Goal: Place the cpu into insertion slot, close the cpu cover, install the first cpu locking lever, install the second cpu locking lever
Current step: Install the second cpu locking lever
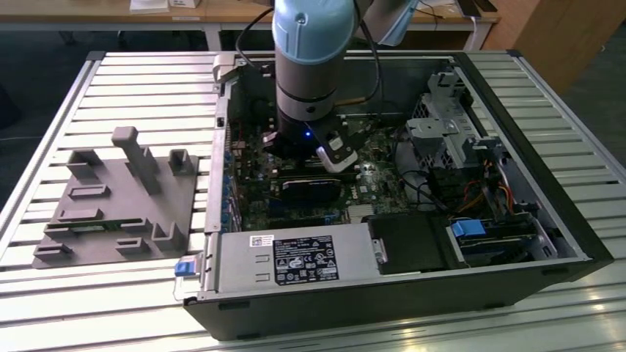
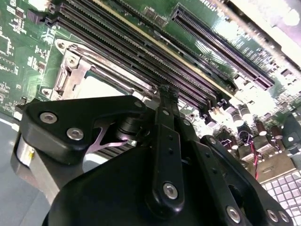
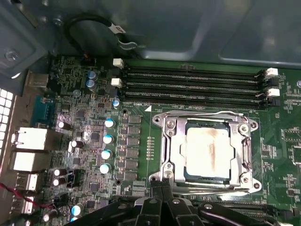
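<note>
Silver-beige cpu (image 3: pixel 209 153), silver cpu cover (image 3: pixel 175 146), green motherboard (image 3: pixel 282 146).

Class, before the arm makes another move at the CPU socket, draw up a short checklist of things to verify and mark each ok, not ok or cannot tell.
1. cpu seated in the insertion slot: ok, it lies flat and square.
2. cpu cover down around the chip: ok.
3. Locking levers latched: cannot tell.
4. hand at the socket's edge: ok, in the first wrist view.
5. Hand holding nothing: cannot tell.
6. Memory slots unobstructed: ok.
</note>
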`<state>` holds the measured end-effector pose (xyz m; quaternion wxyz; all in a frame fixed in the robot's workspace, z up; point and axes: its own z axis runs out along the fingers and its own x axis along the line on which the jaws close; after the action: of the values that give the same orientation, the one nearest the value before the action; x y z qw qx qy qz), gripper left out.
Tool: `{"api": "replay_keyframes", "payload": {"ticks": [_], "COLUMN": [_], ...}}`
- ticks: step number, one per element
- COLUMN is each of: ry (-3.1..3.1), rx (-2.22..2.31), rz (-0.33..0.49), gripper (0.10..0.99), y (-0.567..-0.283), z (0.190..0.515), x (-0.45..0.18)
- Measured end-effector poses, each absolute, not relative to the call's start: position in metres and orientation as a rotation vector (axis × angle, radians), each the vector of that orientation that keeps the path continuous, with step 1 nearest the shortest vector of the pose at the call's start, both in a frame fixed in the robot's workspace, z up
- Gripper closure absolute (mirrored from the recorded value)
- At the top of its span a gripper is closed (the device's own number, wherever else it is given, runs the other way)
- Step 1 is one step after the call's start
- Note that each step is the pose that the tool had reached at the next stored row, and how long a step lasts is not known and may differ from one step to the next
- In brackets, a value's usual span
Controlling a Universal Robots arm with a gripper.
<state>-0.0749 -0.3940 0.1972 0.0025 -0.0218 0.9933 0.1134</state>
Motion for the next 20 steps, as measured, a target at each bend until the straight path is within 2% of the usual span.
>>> {"api": "replay_keyframes", "payload": {"ticks": [11, 20], "ry": [3.107, 3.105], "rx": [-0.068, -0.068], "rz": [0.417, 0.430], "gripper": [0.980, 0.980], "y": [-0.3940, -0.3940], "z": [0.1926, 0.1929], "x": [-0.0779, -0.0795]}}
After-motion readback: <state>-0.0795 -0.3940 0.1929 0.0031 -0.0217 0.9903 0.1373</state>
